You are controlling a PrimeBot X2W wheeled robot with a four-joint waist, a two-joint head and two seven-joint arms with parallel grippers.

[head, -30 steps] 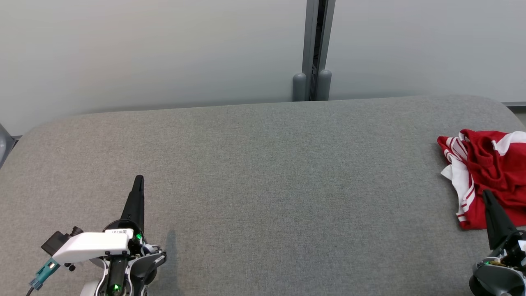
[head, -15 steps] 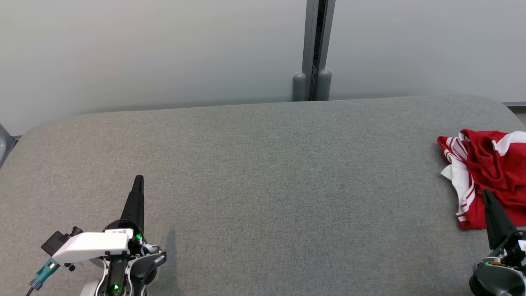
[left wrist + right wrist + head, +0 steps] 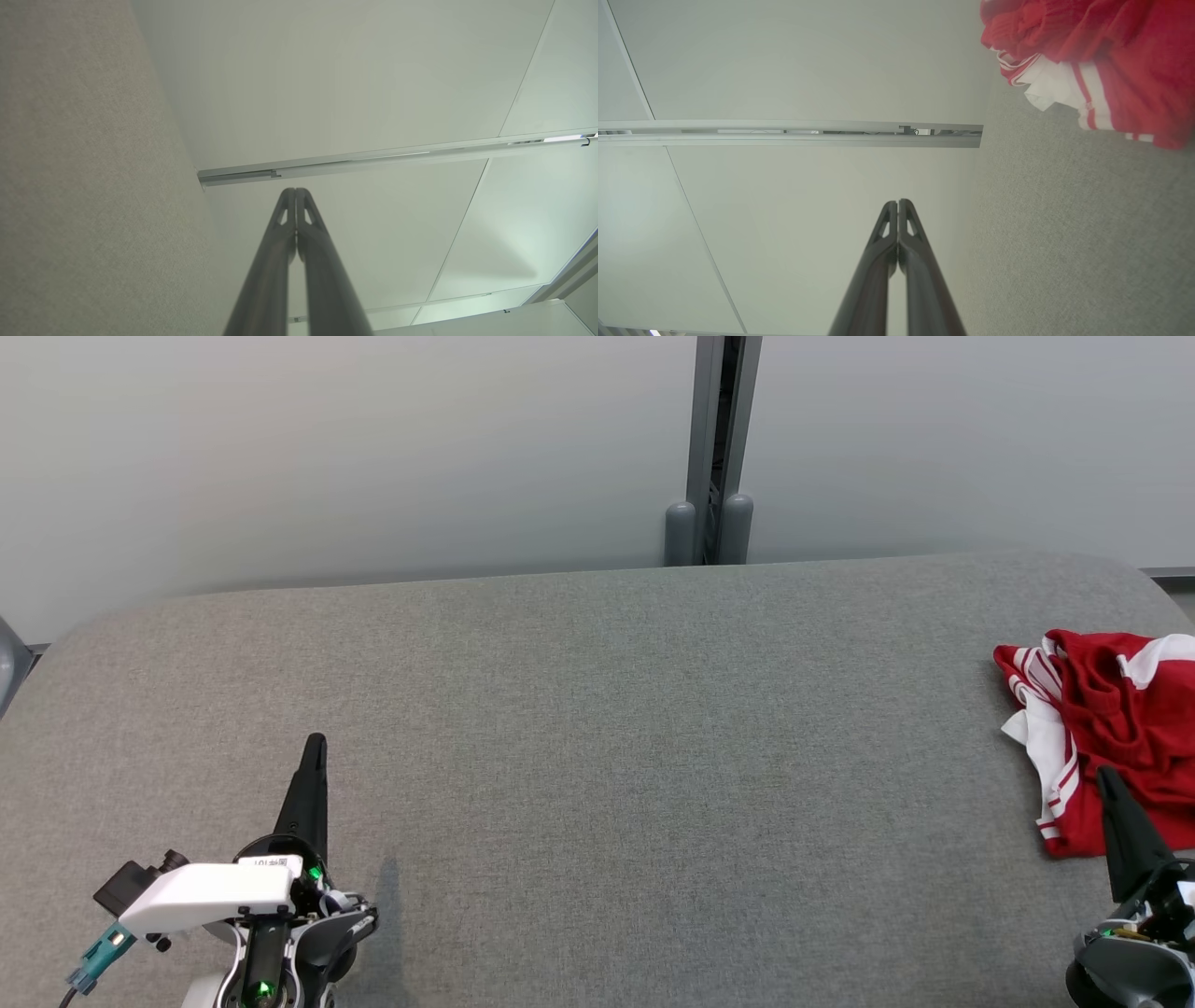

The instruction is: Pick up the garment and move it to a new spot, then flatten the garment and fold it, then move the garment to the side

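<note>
Left gripper [image 3: 316, 747] was held well above the grey padded table [image 3: 607, 709], fingers pressed together. Right gripper [image 3: 1109, 777] likewise had fingers together, apart from the crumpled red-and-white garment [image 3: 1111, 709], which lay near it at the table's right end.

Tabletop [image 3: 597, 756]: grey woven cloth, matt, slightly rough. Garment [image 3: 1111, 728]: soft red-and-white cloth, matt. Wall panels [image 3: 327, 457]: smooth, pale, satin. Post [image 3: 714, 448]: grey, metal-looking.
</note>
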